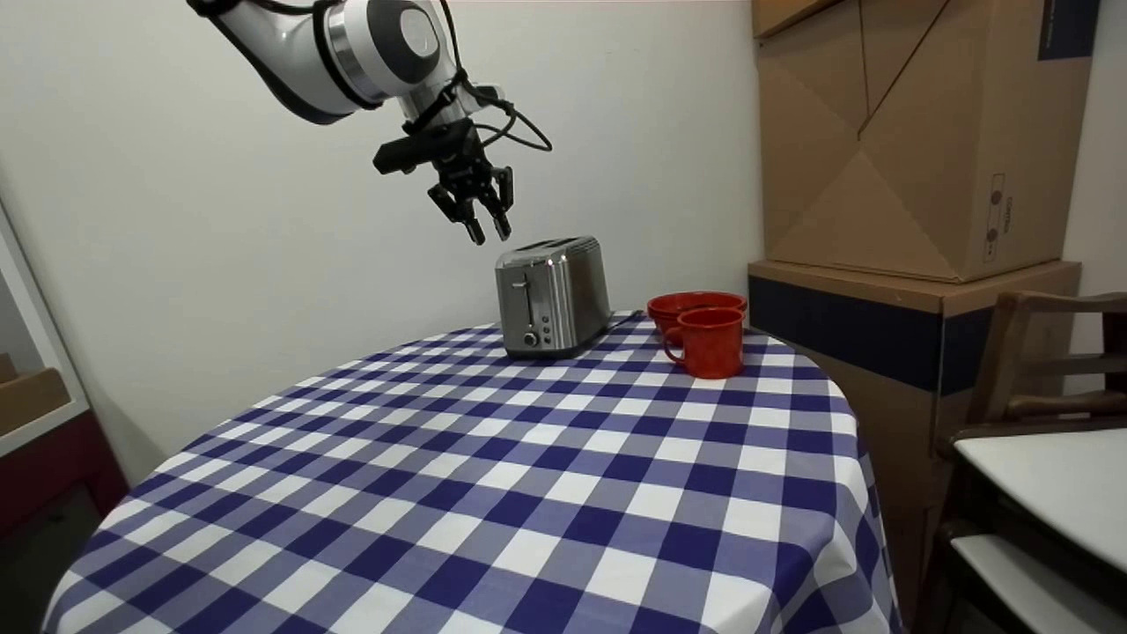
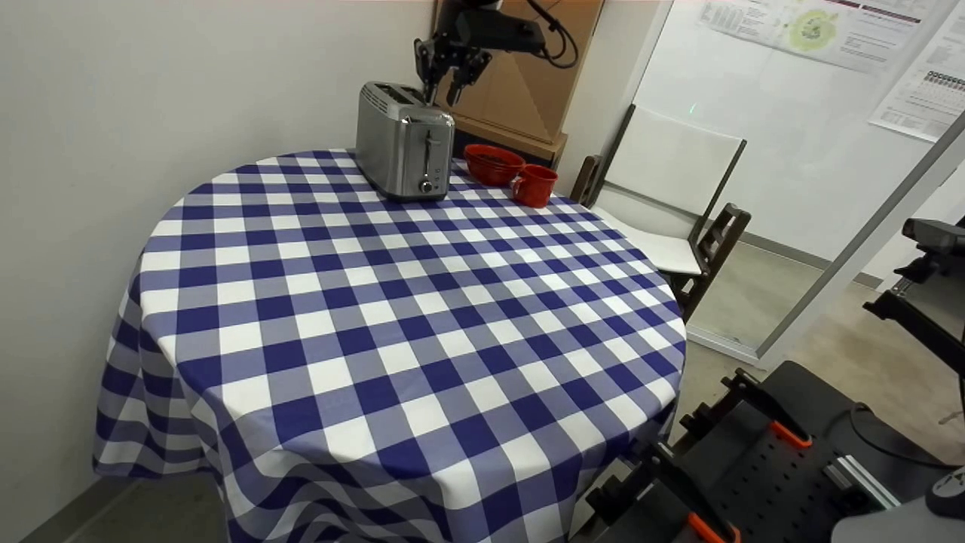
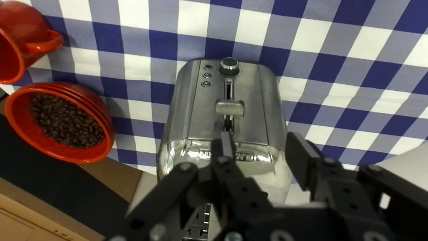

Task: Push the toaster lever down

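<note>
Toaster (image 1: 563,295) stood on the worktop (image 1: 493,493), lever (image 3: 230,107) high in its slot (image 3: 228,88); I had my claw (image 1: 490,237) (jaws parted) near the toaster's top, apart from it.

In the wrist view the gripper (image 3: 261,144), blurred and cut off by the bottom edge, hides much of the top of the toaster (image 3: 204,124); one finger (image 3: 226,147) covers part of the lettering (image 3: 245,156), the rest unclear. The mug (image 3: 28,33) is cut off at the left edge. In an exterior view it hides part of the bowl (image 1: 666,315), whose contents cannot be told there. In both exterior views the arm (image 1: 379,53) and the upper box (image 1: 880,158) run past the top edge, the cloth (image 1: 493,484) past the near one. In an exterior view a chair (image 1: 1057,480) at right is cut off. Print on the far posters (image 2: 814,26) is too small to read.
</note>
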Available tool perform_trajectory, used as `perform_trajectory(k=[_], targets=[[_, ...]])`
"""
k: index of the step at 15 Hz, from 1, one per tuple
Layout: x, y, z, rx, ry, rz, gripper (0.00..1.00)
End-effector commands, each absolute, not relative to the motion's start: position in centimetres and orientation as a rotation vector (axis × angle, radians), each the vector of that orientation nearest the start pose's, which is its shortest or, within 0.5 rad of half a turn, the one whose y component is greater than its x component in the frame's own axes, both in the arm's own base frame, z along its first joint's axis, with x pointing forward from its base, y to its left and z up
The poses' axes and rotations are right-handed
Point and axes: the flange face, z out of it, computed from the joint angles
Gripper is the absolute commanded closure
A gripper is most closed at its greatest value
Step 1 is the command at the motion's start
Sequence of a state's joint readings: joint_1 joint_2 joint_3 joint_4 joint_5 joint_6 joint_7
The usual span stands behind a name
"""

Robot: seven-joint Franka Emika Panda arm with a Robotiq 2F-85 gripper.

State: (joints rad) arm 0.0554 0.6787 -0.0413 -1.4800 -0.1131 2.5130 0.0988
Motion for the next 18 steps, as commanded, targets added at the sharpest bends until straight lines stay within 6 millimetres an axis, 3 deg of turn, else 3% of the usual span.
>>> perform_trajectory(k=[1,2,5,13,18], targets=[[76.8,1.6,30.0,-3.184,-0.029,-0.599,0.85],[77.1,1.6,29.7,-3.182,-0.037,-0.614,0.94],[77.9,1.9,29.1,-3.184,-0.049,-0.629,1.0],[79.2,1.3,26.4,-3.199,-0.041,-0.614,0.97],[79.4,1.8,23.7,-3.213,-0.045,-0.566,0.97]])
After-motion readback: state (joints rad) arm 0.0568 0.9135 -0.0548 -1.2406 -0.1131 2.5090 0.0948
